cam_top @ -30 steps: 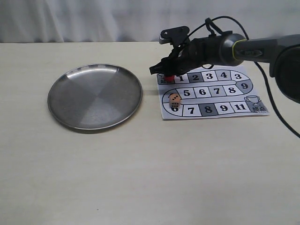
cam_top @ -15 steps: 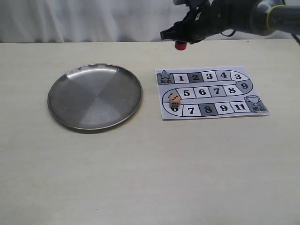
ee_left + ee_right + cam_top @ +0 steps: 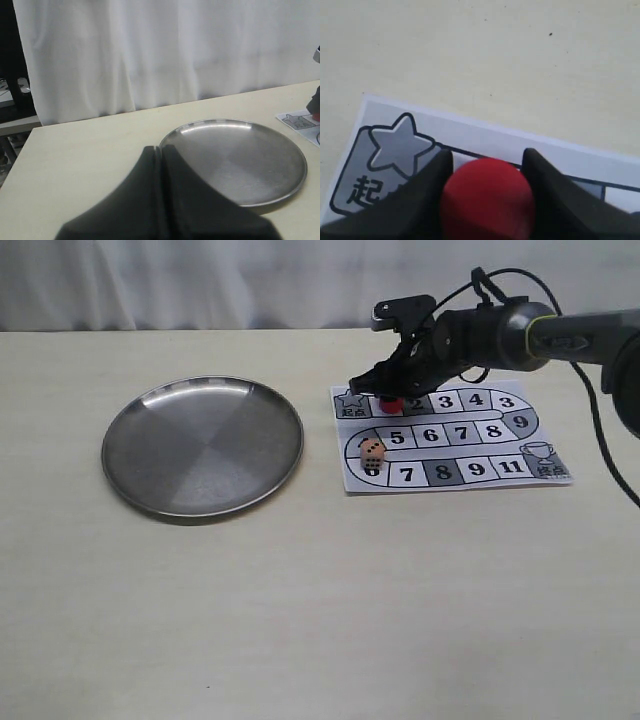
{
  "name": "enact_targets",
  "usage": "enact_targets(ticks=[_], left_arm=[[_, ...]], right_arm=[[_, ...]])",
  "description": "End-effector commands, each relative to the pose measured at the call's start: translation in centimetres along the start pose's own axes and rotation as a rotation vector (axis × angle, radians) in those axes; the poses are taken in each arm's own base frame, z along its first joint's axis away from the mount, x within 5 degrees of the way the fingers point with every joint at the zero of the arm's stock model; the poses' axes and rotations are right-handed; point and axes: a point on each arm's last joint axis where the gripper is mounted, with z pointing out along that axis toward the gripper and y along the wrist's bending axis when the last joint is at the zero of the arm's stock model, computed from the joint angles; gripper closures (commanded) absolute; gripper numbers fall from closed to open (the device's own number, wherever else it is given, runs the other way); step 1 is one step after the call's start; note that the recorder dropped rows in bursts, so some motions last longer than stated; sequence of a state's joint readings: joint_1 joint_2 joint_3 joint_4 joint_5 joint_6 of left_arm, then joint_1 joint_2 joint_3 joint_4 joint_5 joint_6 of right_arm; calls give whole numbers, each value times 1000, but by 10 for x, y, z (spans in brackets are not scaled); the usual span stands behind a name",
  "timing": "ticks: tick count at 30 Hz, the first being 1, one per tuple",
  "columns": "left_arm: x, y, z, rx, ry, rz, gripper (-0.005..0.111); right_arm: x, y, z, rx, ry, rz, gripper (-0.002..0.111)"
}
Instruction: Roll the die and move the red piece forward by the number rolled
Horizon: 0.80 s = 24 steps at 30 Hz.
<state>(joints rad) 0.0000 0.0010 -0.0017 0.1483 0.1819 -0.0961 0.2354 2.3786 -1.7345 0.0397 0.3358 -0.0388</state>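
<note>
The red piece (image 3: 487, 200) sits pinched between the two fingers of the right gripper (image 3: 388, 397), low over the square marked 1, just right of the star square at the upper left corner of the board (image 3: 476, 434). Whether its base touches the paper cannot be told. The die (image 3: 372, 452) rests on the board's lower left bend, near the 6 (its top pips are too small to read here). Read that face first, then count along the numbered track. Keep the peg upright, lift it clear of the paper between squares, and release only once it stands flat inside the target square. Stay clear of the die as you travel.

The right arm reaches in from the right of the frame, wrist tipped down. The left gripper (image 3: 161, 150), fingers pressed together and empty, hangs back over the table (image 3: 300, 620) short of the steel plate (image 3: 200, 445).
</note>
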Motion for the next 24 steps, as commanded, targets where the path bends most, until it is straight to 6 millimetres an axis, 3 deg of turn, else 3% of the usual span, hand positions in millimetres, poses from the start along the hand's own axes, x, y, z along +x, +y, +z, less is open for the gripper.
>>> enact_targets(ticks=[1,3,9,11,16,24], left_arm=[[0,0,0,2,-8,-7,107],[0,0,0,2,-8,-7,107],[0,0,0,2,-8,-7,107],[0,0,0,2,-8,-7,107],[0,0,0,2,-8,-7,107],[0,0,0,2,-8,-7,107]], right_arm=[[0,0,-5,-1,27,0,104],[-13,0,-21,-1,-14,-1,104],[-62,-8,-96,13,-190,6,104],[-67,-16,-107,25,-213,17,104],[-60,-25,-98,36,-174,30,104],[-20,-26,-33,32,-24,35,104]])
